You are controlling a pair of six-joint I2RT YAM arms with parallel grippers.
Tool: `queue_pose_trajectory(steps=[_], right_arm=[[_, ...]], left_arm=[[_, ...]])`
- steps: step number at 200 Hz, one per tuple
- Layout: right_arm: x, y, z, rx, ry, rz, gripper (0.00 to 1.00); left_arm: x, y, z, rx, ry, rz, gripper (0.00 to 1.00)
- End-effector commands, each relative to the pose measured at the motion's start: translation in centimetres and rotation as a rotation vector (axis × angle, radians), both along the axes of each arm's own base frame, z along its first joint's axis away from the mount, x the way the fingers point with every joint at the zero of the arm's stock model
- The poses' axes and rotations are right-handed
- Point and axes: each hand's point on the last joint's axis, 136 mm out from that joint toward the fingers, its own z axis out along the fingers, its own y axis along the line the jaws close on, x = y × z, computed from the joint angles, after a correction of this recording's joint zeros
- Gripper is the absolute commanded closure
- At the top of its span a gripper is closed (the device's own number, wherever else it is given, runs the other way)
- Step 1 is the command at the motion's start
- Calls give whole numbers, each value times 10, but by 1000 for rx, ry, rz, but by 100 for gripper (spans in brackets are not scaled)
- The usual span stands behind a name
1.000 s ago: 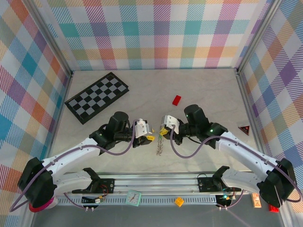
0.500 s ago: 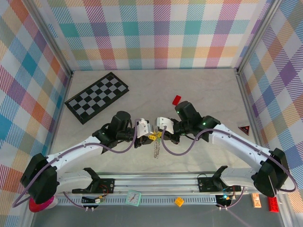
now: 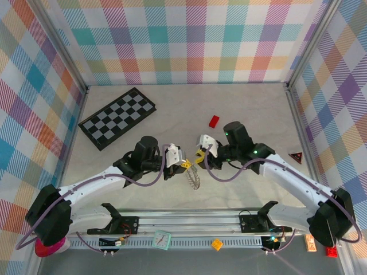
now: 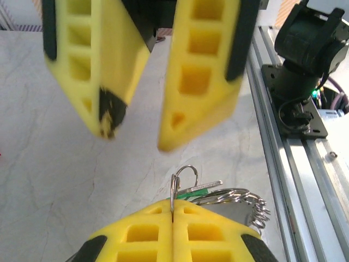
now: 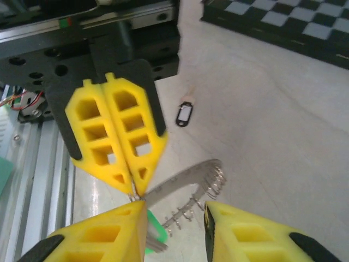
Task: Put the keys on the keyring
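Note:
My left gripper (image 3: 184, 165) is shut on a small split ring (image 4: 175, 188) at the top of the keyring (image 3: 194, 179). The bristly silver loop (image 4: 248, 199) hangs below and beside its yellow fingers (image 4: 142, 234). A key with a pale green head (image 4: 197, 192) sits at that ring. In the right wrist view the green head (image 5: 157, 233) lies against my right gripper's left finger. My right gripper (image 3: 200, 156) is open, facing the left one, and its jaws are beside the loop (image 5: 204, 177) with nothing between them. A small black oblong piece (image 5: 184, 113), perhaps the black key head, lies on the table.
The black-and-grey chequerboard (image 3: 117, 117) lies at the back left. A small red block (image 3: 214, 121) sits behind the grippers. A red triangle (image 3: 296, 156) rests by the right wall. The aluminium rail (image 3: 189, 220) with the arm bases runs along the near edge.
The right gripper has opened and drawn back a little to the right. The left gripper has shut on the ring, so the keyring now hangs from it.

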Motion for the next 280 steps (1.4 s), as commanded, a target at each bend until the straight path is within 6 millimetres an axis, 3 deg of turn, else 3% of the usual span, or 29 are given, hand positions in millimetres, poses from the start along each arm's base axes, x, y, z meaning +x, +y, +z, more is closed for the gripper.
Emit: queue_pose_trajectory(steps=[1, 72, 137, 207, 246, 280], right_arm=[[-13, 4, 10, 114, 77, 3, 65], [-25, 6, -4, 142, 201, -21, 67], [-21, 8, -12, 115, 231, -45, 77], [-19, 9, -13, 112, 244, -56, 100], [-17, 5, -16, 89, 212, -70, 100], [-10, -1, -31, 56, 182, -98, 100]], left_arm=[[-5, -6, 11, -89, -16, -21, 100], [-1, -7, 8, -93, -7, 2, 100], [0, -8, 10, -98, -13, 6, 100], [0, -7, 12, -102, -21, 5, 100], [-2, -8, 16, -115, -31, -4, 100], [-4, -10, 20, -129, -33, -25, 100]])
